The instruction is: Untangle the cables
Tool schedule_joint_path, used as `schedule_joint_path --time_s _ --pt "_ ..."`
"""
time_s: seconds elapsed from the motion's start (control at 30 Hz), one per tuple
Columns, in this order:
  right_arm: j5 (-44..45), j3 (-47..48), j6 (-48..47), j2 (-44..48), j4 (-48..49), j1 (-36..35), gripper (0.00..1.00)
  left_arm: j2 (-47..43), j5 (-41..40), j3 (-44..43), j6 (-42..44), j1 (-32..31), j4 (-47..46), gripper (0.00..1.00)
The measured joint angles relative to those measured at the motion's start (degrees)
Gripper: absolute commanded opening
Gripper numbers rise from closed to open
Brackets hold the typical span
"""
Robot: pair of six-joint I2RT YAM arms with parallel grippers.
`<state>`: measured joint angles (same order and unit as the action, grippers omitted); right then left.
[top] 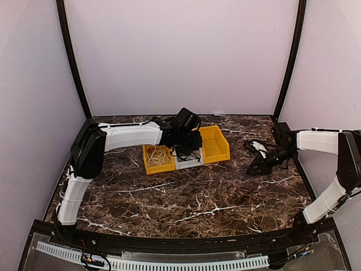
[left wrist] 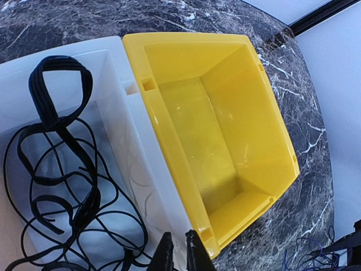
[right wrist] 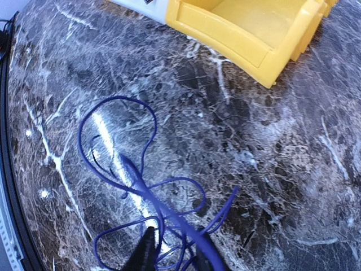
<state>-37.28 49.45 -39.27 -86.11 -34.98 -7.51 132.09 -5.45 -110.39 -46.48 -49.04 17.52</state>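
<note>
The blue cable [right wrist: 142,188] between open right jaws, left jaws near-closed and empty; best lifting slowly, teasing loops apart.

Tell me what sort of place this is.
Probably a robotics lab test cell: a left arm and right arm bolted at a marble-patterned table, plain white walls with black frame posts, and plastic bins holding cables.

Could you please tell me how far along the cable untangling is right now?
Looks done: a pale cable lies alone in the left yellow bin. In hand: a blue cable runs between the fingers of the right gripper, on the table; the left gripper hovers at the white bin. Left: the black cables there look tangled; the other yellow bin is empty.
</note>
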Motion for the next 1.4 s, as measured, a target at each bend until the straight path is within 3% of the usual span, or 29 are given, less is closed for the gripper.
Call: schedule_joint_path --time_s 0.13,0.27,0.5,1.07,1.3,1.4 --pt "0.8 0.8 -1.7 0.1 -3.4 -0.9 0.39 -4.3 0.5 6.5 1.2 -0.1 -0.8 0.2" --pt "1.2 4.1 -2.5 0.7 -6.9 -0.9 0.39 -6.5 1.5 10.2 2.6 -0.1 -2.3 0.31" --pt "1.0 9.3 -2.5 0.7 -8.5 -0.9 0.4 -7.1 5.5 12.1 6.7 -0.3 -8.3 0.39" --pt "6.4 8.6 -7.7 -1.8 -11.5 -2.6 0.45 -14.2 12.7 17.2 11.5 -1.7 -20.1 0.41" --pt "8.7 8.5 -8.7 -1.9 -12.7 -2.6 0.41 -14.2 17.2 17.5 14.9 -3.1 -23.6 0.41" --pt "9.6 7.6 -8.7 -1.9 -12.6 -2.6 0.35 -13.9 19.0 17.4 16.1 -4.7 -24.7 0.41"
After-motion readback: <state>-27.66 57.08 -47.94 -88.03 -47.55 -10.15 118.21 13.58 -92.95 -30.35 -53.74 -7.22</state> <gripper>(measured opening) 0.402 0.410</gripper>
